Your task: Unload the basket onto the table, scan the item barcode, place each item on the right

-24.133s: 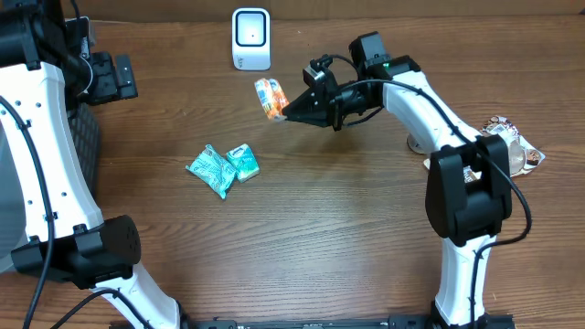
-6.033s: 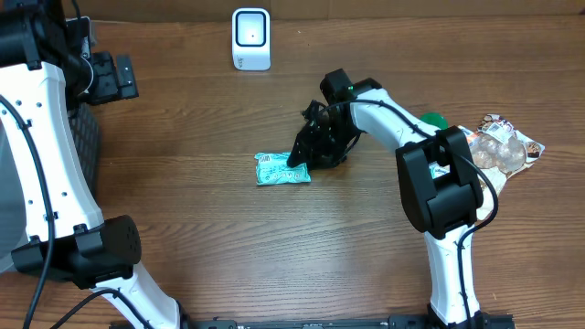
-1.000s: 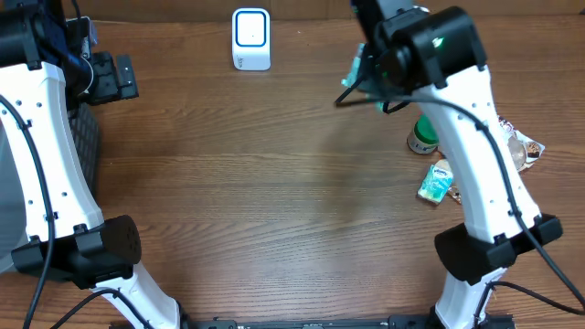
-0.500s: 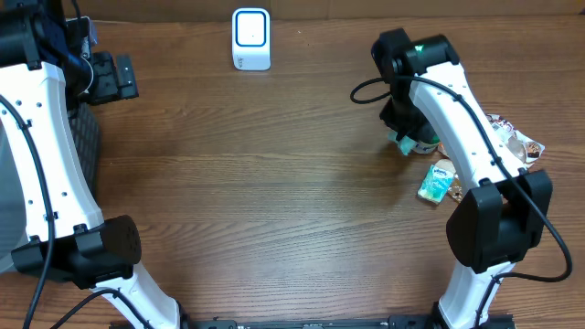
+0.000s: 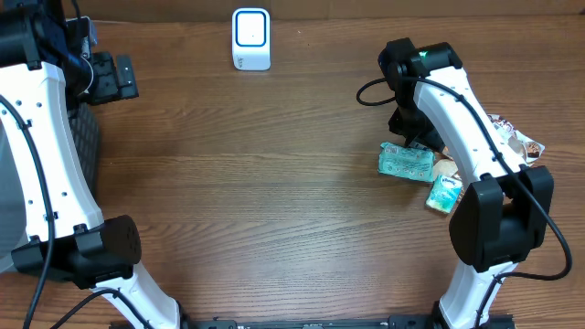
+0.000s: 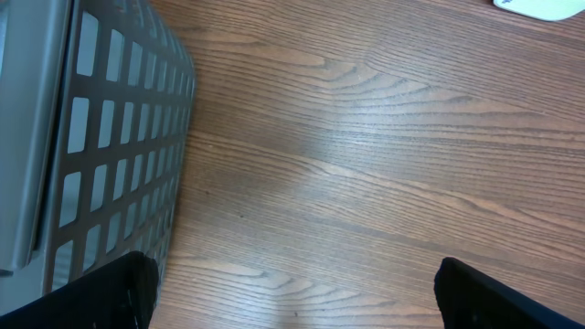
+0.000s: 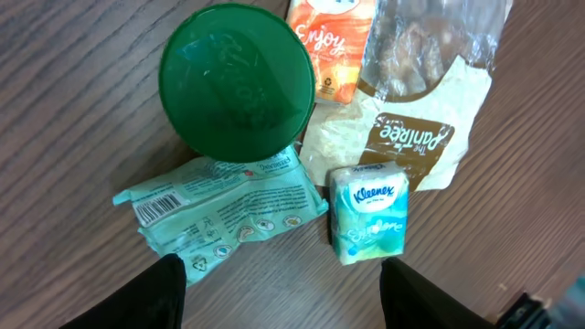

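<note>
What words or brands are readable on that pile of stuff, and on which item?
"Kleenex": small tissue pack.
"Enjoy": orange packet.
Partly readable: brand word on brown bag.
Too small: print on green wrapper.
Too faint: embossing on green lid.

We see a wood-grain table [image 6: 366,137], smooth, low sheen with one soft glare patch. Basket [image 6: 119,137]: grey matt plastic lattice. Green lid [image 7: 238,82]: moulded plastic, semi-gloss. Teal pack [image 7: 224,212] and tissue pack [image 7: 370,212]: thin crinkled film, glossy. Snack bag [image 7: 420,100]: clear shiny film. Scanner [image 5: 250,38]: white glossy plastic.
</note>
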Robot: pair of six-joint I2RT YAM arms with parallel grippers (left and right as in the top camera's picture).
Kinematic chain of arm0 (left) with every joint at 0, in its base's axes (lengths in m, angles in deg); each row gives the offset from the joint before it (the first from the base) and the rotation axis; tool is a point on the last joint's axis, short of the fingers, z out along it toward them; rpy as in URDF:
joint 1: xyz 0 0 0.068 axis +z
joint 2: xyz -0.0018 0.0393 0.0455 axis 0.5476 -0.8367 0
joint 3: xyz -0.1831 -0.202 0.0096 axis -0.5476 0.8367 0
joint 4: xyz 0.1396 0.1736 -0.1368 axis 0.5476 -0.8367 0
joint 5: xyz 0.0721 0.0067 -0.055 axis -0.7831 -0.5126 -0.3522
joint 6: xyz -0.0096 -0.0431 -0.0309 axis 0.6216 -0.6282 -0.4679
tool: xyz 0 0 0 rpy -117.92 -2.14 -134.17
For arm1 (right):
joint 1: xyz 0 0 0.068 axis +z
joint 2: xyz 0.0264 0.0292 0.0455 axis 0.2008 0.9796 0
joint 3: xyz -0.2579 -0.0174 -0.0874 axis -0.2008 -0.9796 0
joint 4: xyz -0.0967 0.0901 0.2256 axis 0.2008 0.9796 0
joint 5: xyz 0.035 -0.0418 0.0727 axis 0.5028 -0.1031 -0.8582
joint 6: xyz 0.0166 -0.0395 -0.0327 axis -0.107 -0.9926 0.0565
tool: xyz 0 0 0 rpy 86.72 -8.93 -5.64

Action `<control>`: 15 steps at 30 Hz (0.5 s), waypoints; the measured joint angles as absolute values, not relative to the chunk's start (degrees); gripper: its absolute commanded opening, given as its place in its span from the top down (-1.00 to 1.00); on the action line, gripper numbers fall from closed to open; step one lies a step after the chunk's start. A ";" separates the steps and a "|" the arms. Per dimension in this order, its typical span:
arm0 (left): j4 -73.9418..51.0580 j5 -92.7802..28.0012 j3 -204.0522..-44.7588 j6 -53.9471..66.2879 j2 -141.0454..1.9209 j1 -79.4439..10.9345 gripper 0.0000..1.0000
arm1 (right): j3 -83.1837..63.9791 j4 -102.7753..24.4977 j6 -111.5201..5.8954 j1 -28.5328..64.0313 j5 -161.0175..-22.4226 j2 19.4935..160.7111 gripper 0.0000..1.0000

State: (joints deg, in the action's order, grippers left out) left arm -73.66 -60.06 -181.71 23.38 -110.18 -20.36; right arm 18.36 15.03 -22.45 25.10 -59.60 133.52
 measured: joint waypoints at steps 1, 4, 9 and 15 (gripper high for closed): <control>-73.66 -60.04 -181.71 23.38 -110.18 -20.36 -0.99 | 18.58 15.21 -23.59 25.13 -59.56 133.52 -0.30; -73.66 -60.04 -181.71 23.38 -110.18 -20.36 -0.99 | 20.05 15.73 -27.09 25.52 -59.45 132.84 -0.36; -73.66 -60.04 -181.71 23.38 -110.18 -20.36 -0.99 | 22.74 14.18 -36.18 29.30 -62.49 125.39 -0.58; -73.66 -60.06 -181.71 23.38 -110.18 -20.36 -0.99 | 25.01 14.44 -47.63 37.32 -71.01 107.90 -1.00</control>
State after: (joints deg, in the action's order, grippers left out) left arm -73.66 -60.06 -181.71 23.38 -110.18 -20.36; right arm 25.01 14.44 -47.63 37.32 -71.01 107.90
